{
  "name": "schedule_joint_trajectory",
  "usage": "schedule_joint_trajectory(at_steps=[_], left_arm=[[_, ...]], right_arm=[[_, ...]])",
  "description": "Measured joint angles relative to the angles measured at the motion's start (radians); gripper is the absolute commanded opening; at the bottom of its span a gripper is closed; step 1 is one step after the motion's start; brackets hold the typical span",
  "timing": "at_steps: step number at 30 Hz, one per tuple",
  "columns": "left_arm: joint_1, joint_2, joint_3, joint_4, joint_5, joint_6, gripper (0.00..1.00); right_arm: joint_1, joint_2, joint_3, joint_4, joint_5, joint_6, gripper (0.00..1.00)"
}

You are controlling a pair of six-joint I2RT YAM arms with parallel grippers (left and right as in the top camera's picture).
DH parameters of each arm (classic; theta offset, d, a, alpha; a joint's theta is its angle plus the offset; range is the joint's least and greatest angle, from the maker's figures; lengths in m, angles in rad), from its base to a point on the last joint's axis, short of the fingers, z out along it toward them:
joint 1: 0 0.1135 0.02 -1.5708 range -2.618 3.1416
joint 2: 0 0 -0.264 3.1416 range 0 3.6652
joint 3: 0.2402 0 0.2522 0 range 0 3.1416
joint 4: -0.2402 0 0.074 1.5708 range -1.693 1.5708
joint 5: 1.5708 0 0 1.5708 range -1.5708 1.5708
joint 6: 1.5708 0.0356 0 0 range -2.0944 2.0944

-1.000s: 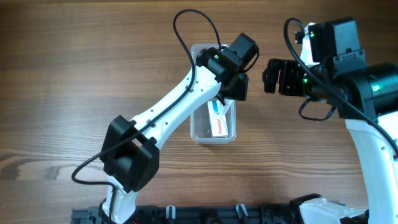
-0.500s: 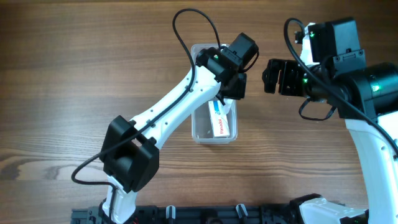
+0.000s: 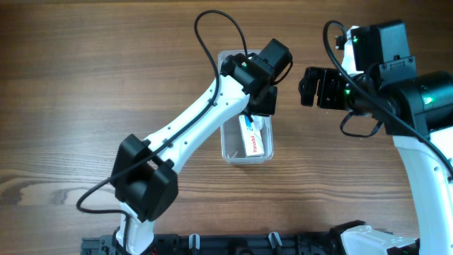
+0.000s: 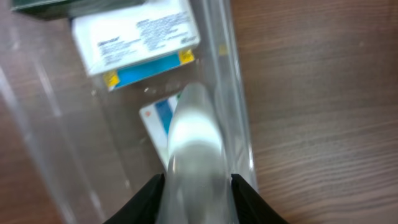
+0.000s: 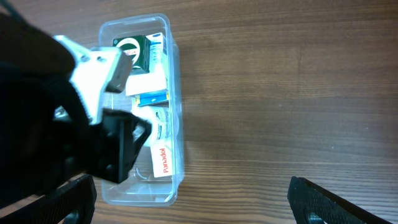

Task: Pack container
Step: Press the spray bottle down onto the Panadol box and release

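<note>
The container (image 3: pixel 226 151) is a clear, long plastic bin in the middle of the table. It also shows in the right wrist view (image 5: pixel 176 112) and in the left wrist view (image 4: pixel 231 93). Inside lie a Panadol box (image 3: pixel 254 139), a white box with a blue stripe (image 4: pixel 137 38) and a dark green box (image 5: pixel 138 52). My left gripper (image 3: pixel 259 112) hangs over the bin's middle, shut on a small white bottle (image 4: pixel 196 140), which is blurred close to the lens. My right gripper (image 3: pixel 306 86) is open and empty, to the right of the bin and apart from it.
The bin stands on a brown wooden table (image 3: pixel 85 85). My left arm (image 3: pixel 191 134) crosses over the bin's left side and hides part of it. Bare wood lies between the bin and my right gripper (image 5: pixel 193 199).
My left arm has shifted slightly, and the bin's near end with the Panadol box sits a little further right. The right arm has not moved.
</note>
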Motion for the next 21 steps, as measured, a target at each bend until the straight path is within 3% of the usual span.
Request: schedule_joint_trajectory(at_steps=[5,11,21], left_arm=[[0.0,-0.066,0.0,-0.085,-0.027,0.0,0.37],[0.0,-0.066,0.0,-0.043,-0.033,0.0,0.57],[-0.009,-0.066,0.0,0.107,0.01,0.0,0.57]], right_arm=[[0.0,0.0,0.0,0.0,0.0,0.0,1.0],[0.0,0.0,0.0,0.0,0.0,0.0,1.0],[0.0,0.0,0.0,0.0,0.0,0.0,1.0]])
